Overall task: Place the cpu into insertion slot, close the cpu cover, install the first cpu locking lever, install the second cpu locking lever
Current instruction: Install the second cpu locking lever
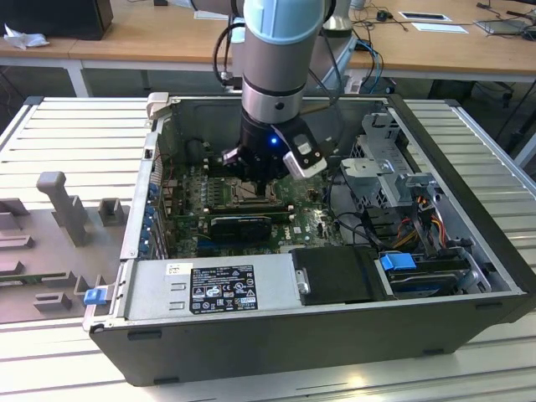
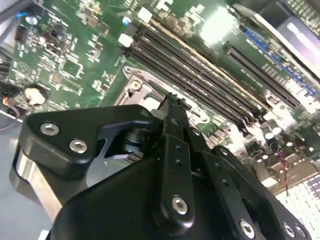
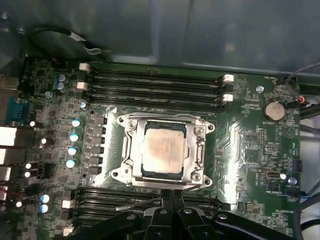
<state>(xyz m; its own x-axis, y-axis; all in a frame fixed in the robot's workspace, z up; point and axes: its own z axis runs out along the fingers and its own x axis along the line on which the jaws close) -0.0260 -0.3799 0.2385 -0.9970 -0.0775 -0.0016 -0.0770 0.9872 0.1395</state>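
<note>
Silvery cpu cover (image 3: 165, 152) is lying flat, framing the cpu (image 3: 163, 150) inside the insertion slot (image 3: 198, 150). Gripper (image 3: 172, 196), fingers pressed together and holding nothing, is hovering at the cover's near edge, beside black memory slots (image 3: 155, 82).

One cpu (image 3: 163, 148), one cpu cover (image 3: 131, 150)

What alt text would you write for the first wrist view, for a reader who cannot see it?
The cpu sits in the socket of a green motherboard, with the silvery cpu cover lying closed around it. The black pincer hangs just beside the socket's edge. Long black memory slots run along both sides of the socket.
</note>
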